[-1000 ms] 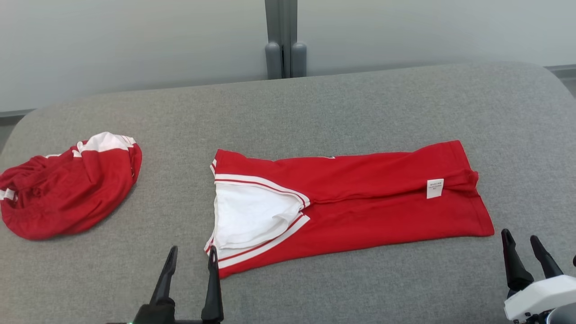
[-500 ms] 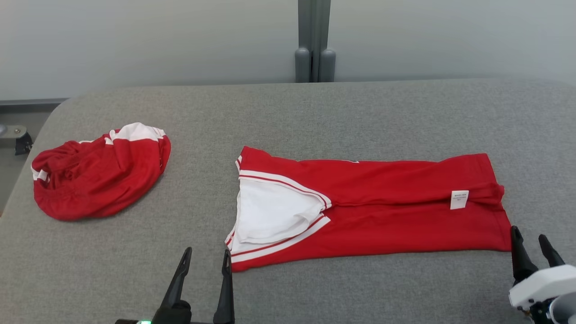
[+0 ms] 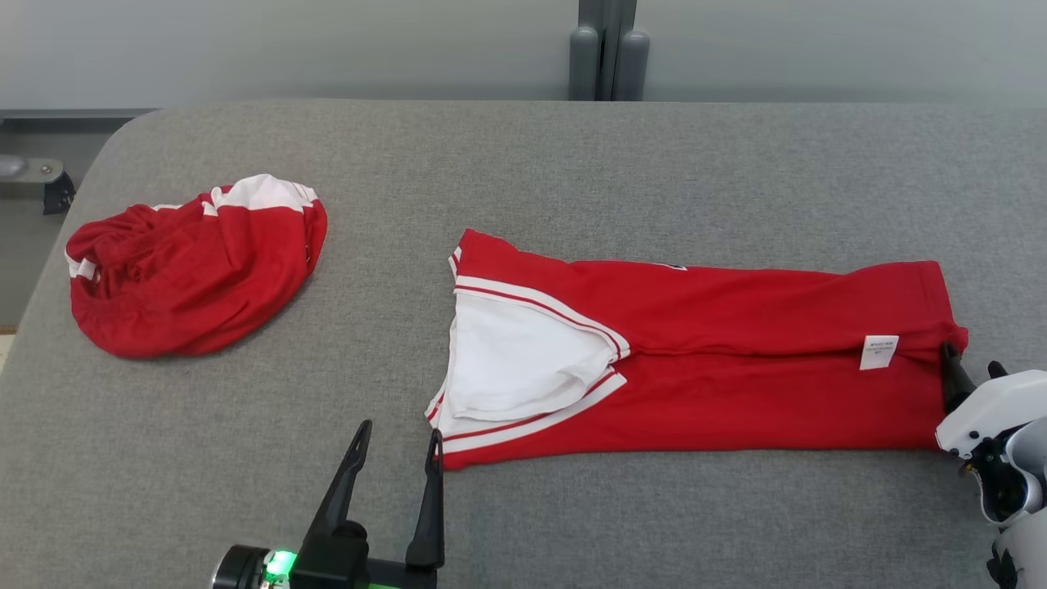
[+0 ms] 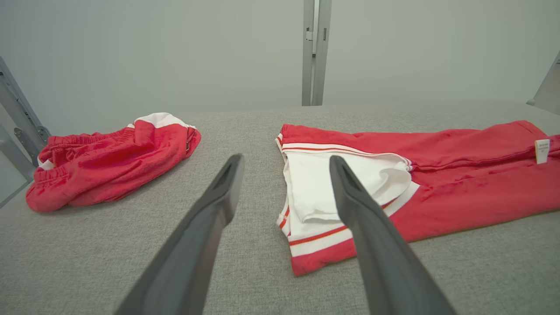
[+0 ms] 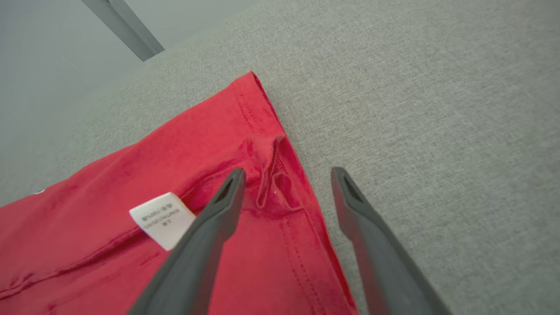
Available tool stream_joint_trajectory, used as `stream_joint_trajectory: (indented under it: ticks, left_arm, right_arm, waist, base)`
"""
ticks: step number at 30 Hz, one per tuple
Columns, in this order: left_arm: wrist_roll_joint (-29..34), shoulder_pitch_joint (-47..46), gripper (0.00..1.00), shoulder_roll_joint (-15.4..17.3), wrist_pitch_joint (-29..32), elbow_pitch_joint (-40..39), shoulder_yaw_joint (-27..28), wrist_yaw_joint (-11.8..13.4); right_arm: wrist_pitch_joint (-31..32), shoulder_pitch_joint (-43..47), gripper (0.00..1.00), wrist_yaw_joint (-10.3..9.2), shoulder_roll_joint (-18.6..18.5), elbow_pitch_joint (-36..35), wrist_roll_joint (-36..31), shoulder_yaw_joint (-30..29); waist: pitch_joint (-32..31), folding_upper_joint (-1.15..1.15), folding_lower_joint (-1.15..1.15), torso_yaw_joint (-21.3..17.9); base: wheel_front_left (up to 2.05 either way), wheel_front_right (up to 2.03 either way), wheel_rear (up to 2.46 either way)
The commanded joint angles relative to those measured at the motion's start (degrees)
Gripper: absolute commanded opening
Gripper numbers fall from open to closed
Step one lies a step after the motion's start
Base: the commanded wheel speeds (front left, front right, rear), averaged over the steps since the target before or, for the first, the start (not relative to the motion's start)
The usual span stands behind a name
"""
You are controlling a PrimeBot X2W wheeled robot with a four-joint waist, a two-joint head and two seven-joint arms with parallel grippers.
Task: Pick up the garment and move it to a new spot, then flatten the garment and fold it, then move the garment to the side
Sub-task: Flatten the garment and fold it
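Grey fabric table against pale wall; red shirt lies flat. Left gripper and right gripper spread, empty.

Left gripper, jaws spread wide, hangs low over a grey counter. Just beyond its fingertips lies a long red garment, white panel and stripes nearest, a white label at the far end. A crumpled red-and-white heap sits well apart, left.

Grey fabric table: folded red garment flat, centre-right; crumpled red garment well apart, left.
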Motion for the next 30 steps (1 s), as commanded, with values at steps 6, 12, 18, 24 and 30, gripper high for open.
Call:
stream_joint_trajectory:
  ticks: [6,12,18,24,30]
  left_arm:
    - [1.1,-1.6,1.00,-0.5,-0.2,0.3,0.5,-0.7]
    - [1.6,-2.6,1.00,-0.7,-0.2,0.1,0.8,-1.1]
    - [1.6,-3.1,1.00,-1.0,-0.2,0.1,0.9,-0.9]
    - [1.5,-3.5,1.00,-1.1,-0.2,0.4,1.0,-1.1]
    - [2.1,-2.9,1.00,-1.1,-0.2,0.7,1.3,-1.5]
  right_arm:
    - [-0.9,-3.3,1.00,0.00,-0.8,6.1,-1.2,0.0]
    - [0.0,-4.8,1.00,0.00,-0.1,10.9,-1.1,1.6]
    - [-1.6,-4.9,0.00,0.00,-1.0,10.7,0.0,5.5]
    - [-6.1,-5.4,0.00,-0.10,-5.6,10.1,-0.9,6.5]
    - [-8.8,-6.6,0.00,-0.06,-9.6,9.9,-1.9,7.0]
  waist:
    - [1.9,0.00,0.00,0.8]
    - [3.5,0.00,0.00,1.2]
    - [4.7,0.00,0.00,1.1]
    - [5.1,0.00,0.00,0.5]
    - [4.5,0.00,0.00,-0.6]
  base:
    - [0.00,0.00,0.00]
    - [0.00,0.00,0.00]
    - [0.00,0.00,0.00]
    - [0.00,0.00,0.00]
    - [0.00,0.00,0.00]
